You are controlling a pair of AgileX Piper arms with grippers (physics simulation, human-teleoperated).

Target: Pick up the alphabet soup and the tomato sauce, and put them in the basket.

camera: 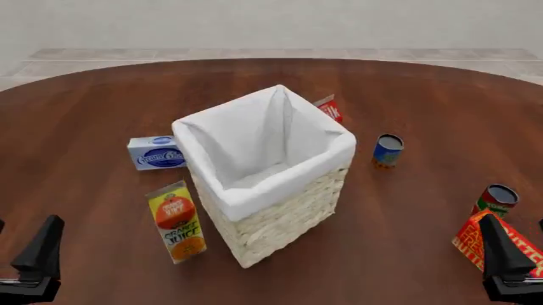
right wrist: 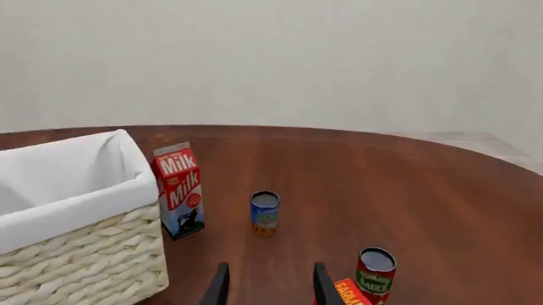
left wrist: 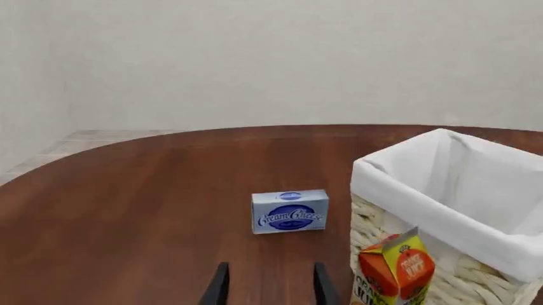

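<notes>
Both grippers wait low at my edge of the tabletop, left gripper and right gripper, jaws apart, nothing held. Tomato sauce stands upright just ahead-right of the right jaws, so that's my first grab. Alphabet soup is farther ahead, also upright, w/ clear approach. Basket sits between the arms, open top reachable from either.
</notes>
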